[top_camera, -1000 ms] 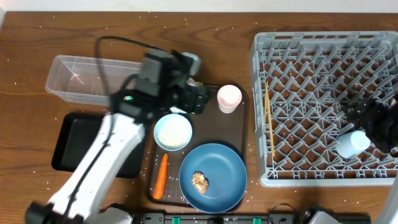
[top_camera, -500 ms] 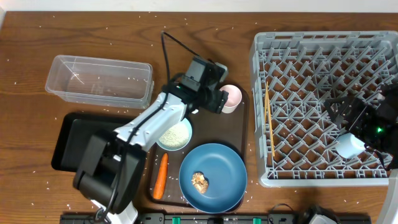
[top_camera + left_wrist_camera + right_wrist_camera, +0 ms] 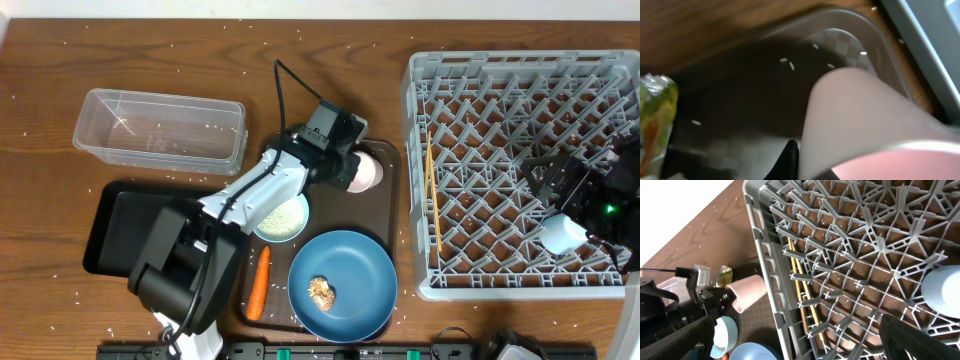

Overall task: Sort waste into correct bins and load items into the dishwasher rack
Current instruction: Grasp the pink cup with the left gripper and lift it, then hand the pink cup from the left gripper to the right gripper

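We see the left gripper (image 3: 349, 167) closed on the tipped pink cup (image 3: 369, 173); the rack (image 3: 413, 150) lies directly right.

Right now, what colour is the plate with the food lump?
The plate is blue, clearest in the overhead view.

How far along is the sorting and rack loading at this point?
Done: one light-blue cup sits in the dishwasher rack. In hand: the left gripper holds the pinkish-white cup, tilted, on or just above the brown tray. Left: blue plate with its brown lump, the bowl of rice, the carrot and a wrapper. The clear box and black tray look empty.
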You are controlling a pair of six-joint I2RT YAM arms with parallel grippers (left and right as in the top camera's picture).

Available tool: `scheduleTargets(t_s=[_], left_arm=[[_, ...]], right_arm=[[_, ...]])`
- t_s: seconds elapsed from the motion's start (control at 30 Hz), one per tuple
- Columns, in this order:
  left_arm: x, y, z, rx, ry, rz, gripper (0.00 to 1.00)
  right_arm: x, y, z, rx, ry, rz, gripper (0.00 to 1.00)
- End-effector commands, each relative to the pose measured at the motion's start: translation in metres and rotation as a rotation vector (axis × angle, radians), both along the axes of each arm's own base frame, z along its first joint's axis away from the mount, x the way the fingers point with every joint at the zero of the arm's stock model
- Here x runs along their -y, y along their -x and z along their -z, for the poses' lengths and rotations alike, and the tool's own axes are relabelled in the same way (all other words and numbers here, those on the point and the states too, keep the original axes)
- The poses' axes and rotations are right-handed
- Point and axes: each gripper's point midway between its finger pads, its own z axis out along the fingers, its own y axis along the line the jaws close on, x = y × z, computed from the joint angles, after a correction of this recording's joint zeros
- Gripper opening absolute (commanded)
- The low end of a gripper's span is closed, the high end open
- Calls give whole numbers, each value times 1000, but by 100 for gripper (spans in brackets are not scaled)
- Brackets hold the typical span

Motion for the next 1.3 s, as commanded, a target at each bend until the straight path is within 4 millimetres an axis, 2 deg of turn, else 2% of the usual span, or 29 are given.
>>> scheduleTargets(t_s=[0.0,0.1,0.23,0.3,0.43,0.6,0.73,0.93,1.03,1.27], left_arm=[[-4,-2,-21,16,12,-29,6],[-7,-1,-66,36,93,-58,6],[-11,16,-127,19,302,-6,6],[-16,23,-152,5,405,22,6],[-28,37,-197,-58,668,126,6],[-42,54,-234,-139,907,240,6],[-42,67,-249,-178,993,312,6],[-39,80,-262,-221,1061,381,6],[-39,81,-263,-260,1070,362,6],[-39,81,-263,-290,1073,342,6]], right_arm=[[-2,0,-4,9,26,-24,99],[-1,0,-3,7,30,-20,99],[-9,-1,-4,19,19,-61,99],[-30,-5,-12,89,-2,-195,99],[-100,-1,-46,342,-133,-590,99],[-135,0,-55,422,-145,-753,96],[-167,5,-71,517,-165,-900,94],[-215,17,-86,638,-150,-1103,96],[-230,18,-88,680,-124,-1154,92],[-251,2,-78,691,-78,-1191,92]])
